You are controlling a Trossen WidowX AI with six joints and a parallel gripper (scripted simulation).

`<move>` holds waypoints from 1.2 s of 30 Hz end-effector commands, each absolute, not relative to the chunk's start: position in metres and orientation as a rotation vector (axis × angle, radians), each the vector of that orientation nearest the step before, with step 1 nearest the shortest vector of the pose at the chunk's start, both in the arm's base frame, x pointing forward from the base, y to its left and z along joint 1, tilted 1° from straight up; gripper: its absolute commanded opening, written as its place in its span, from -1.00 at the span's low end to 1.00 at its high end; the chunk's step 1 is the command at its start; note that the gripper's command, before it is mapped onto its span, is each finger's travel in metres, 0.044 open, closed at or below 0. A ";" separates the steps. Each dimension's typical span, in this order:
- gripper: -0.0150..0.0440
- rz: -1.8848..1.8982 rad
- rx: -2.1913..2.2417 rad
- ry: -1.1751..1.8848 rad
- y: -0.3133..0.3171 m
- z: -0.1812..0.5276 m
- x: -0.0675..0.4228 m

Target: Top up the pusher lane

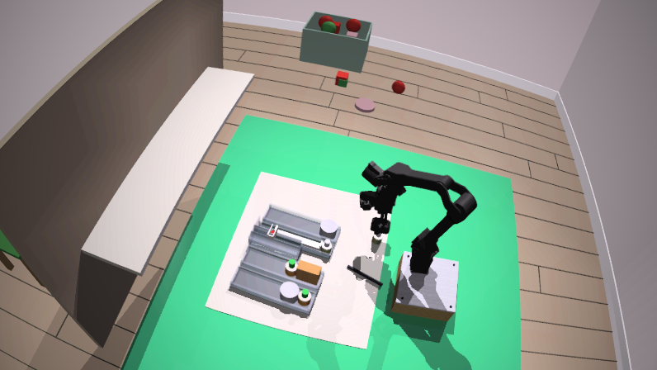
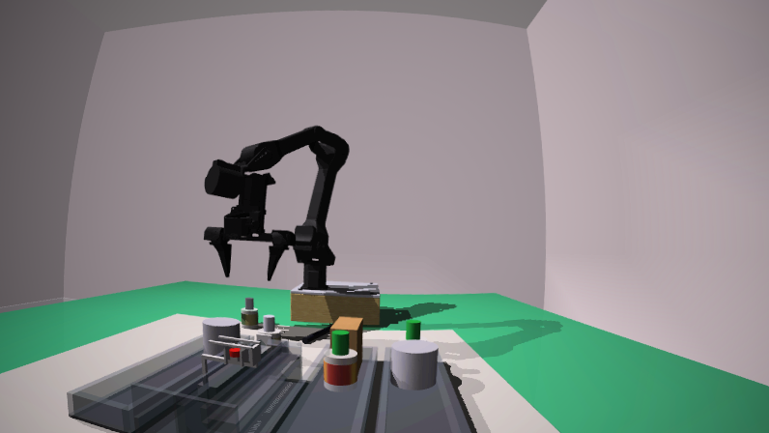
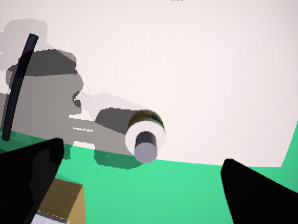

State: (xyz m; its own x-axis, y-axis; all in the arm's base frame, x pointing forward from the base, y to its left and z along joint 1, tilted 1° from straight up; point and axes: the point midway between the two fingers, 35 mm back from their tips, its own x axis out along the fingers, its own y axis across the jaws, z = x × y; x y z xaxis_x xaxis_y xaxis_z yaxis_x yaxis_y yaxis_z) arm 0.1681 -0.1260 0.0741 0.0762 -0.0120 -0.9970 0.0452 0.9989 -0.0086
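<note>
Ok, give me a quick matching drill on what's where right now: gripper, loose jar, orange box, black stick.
Things:
1. gripper
2. loose jar
3. orange box
4. black stick

States:
A. in a rack lane beside a green-capped jar
B. open, empty, above the loose jar
C. lying flat on the white sheet
D. upright on the white sheet, outside the rack

Pairs: 1-B, 2-D, 3-A, 4-C
</note>
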 end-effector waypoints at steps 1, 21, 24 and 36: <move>1.00 -0.057 0.052 1.532 -0.126 0.073 0.153; 1.00 -0.057 0.052 1.533 -0.128 0.024 0.152; 1.00 -0.057 0.052 1.533 -0.128 0.023 0.152; 1.00 -0.057 0.052 1.533 -0.129 0.006 0.153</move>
State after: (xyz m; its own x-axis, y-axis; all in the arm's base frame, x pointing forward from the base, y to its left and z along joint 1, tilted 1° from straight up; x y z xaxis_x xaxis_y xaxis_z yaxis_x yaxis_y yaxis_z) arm 0.1548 -0.1297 0.0131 0.0462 -0.0070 -0.9989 0.0664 0.9978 -0.0039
